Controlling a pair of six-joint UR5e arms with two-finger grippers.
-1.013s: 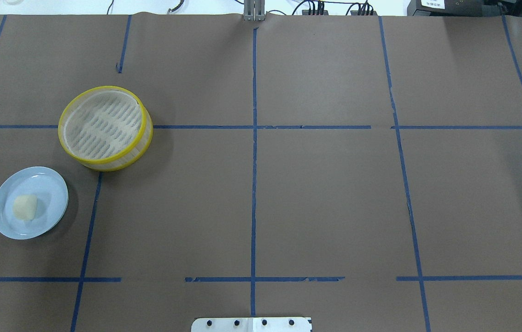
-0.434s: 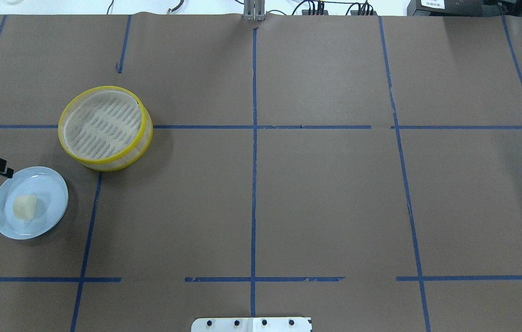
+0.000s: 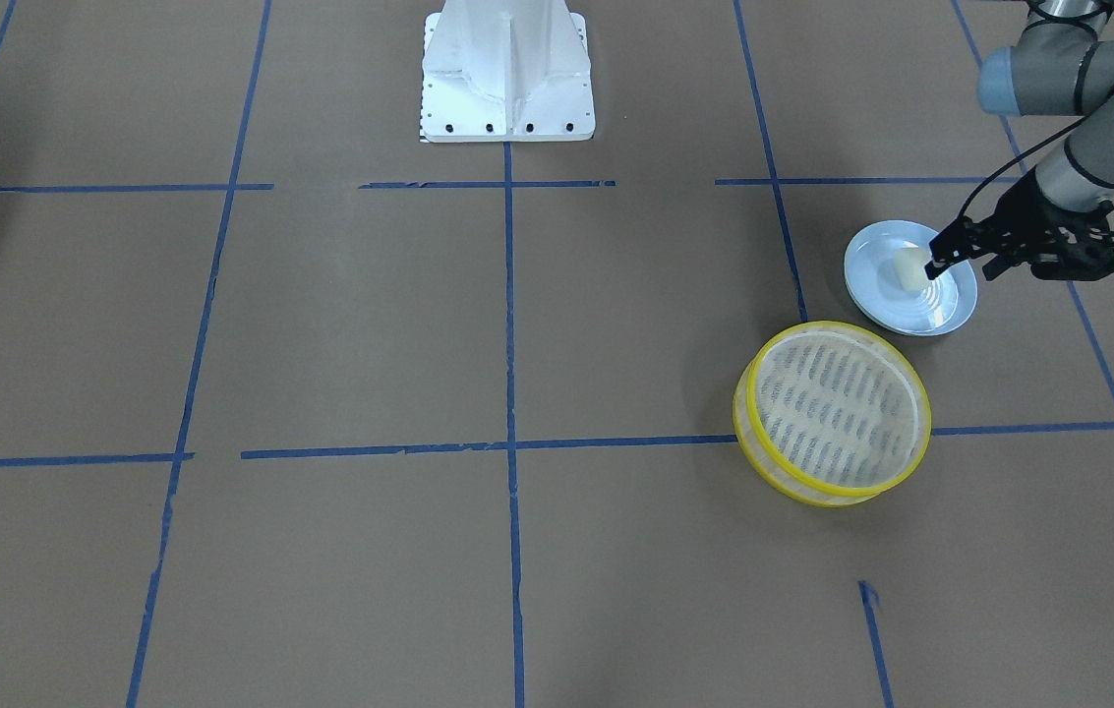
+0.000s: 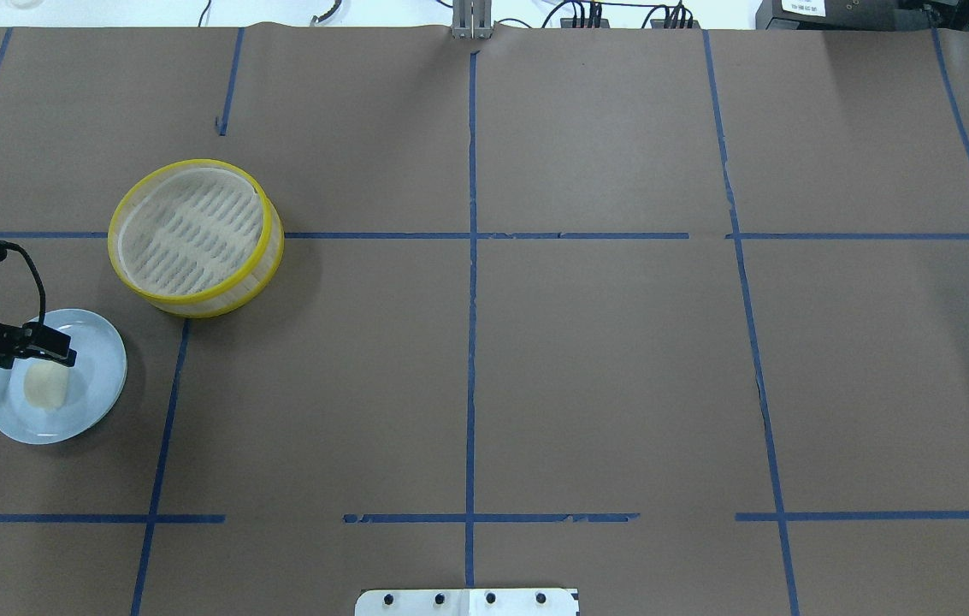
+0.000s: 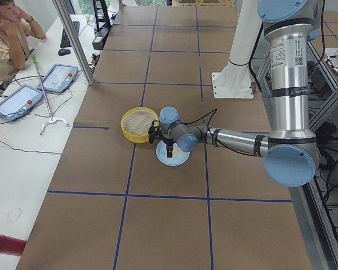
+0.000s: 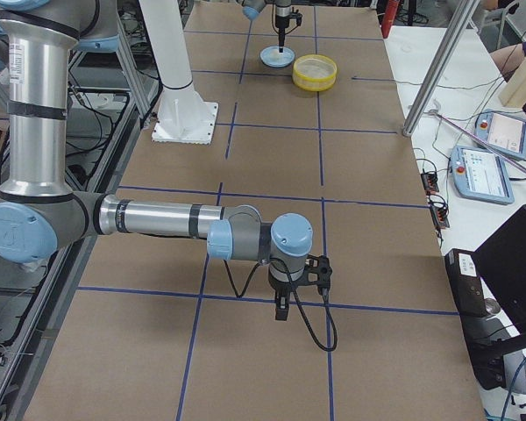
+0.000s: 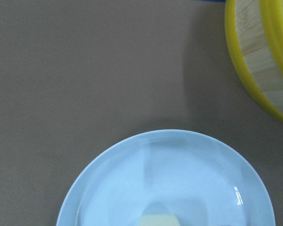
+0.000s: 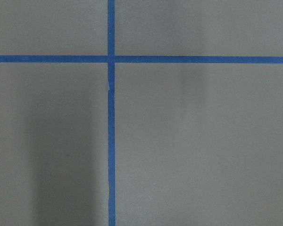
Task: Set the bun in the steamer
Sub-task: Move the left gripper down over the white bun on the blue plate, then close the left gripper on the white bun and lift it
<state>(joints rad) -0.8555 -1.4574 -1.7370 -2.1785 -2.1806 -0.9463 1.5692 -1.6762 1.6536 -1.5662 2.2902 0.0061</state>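
Observation:
The bun is a small cream-white block lying on a pale blue plate at the table's left side. The steamer, a round basket with yellow rims and a slatted floor, stands empty just beyond the plate. My left gripper hovers over the plate's far edge, right beside the bun, and its fingers are open and empty. In the front view the gripper hangs next to the bun. The left wrist view shows the plate, the bun's top and the steamer's rim. My right gripper shows only in the right side view; it is empty, and I cannot tell whether it is open or closed.
Brown paper with blue tape lines covers the table. The robot's white base stands at the near middle edge. A person sits at a desk with tablets past the far edge. The right arm hangs low over the table's right end.
My left arm has come in from the left edge and moved right, reaching over the plate beside the bun. The bun, plate and steamer have not moved.

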